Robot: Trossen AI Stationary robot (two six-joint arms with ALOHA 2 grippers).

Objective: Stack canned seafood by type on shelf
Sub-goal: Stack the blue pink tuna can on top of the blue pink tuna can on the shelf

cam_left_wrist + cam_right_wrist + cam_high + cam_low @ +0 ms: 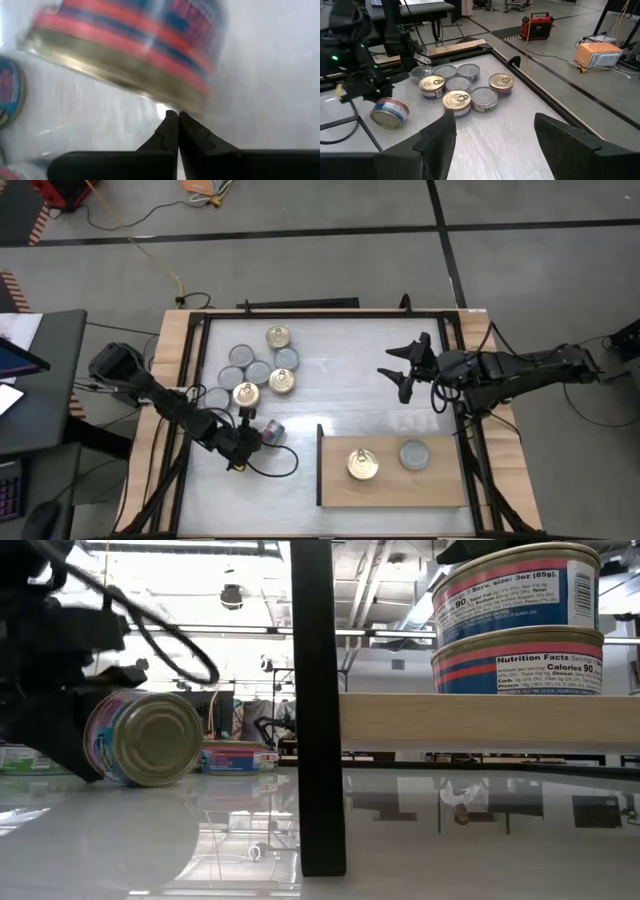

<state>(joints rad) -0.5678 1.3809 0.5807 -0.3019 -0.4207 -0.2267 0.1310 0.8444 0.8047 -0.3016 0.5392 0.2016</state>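
The left end effector (243,448) is low over the tabletop (330,395), near its left rail, with its two fingers pressed fully together and holding nothing. Just beside its tip, on the right, one can (271,431) lies tipped on its side; it touches the tabletop with its curved wall, and its round axis runs about level, pointing along the tabletop and not up. In the left wrist view this tipped can (125,55) fills the space directly in front of the closed fingertips (171,131); whether they touch it I cannot tell.

The other loose cans (262,366) stand flat in a cluster farther back, on the left half. The shelf (395,490) lies at the near right and already carries a gold-lid stack (362,465) and a grey-lid can (415,454).

The right end effector (398,365) hovers at the far right with its fingers wide apart and empty. So the left arm is clearly the nearer one to the tipped can, which I judge must stand upright before a stack.
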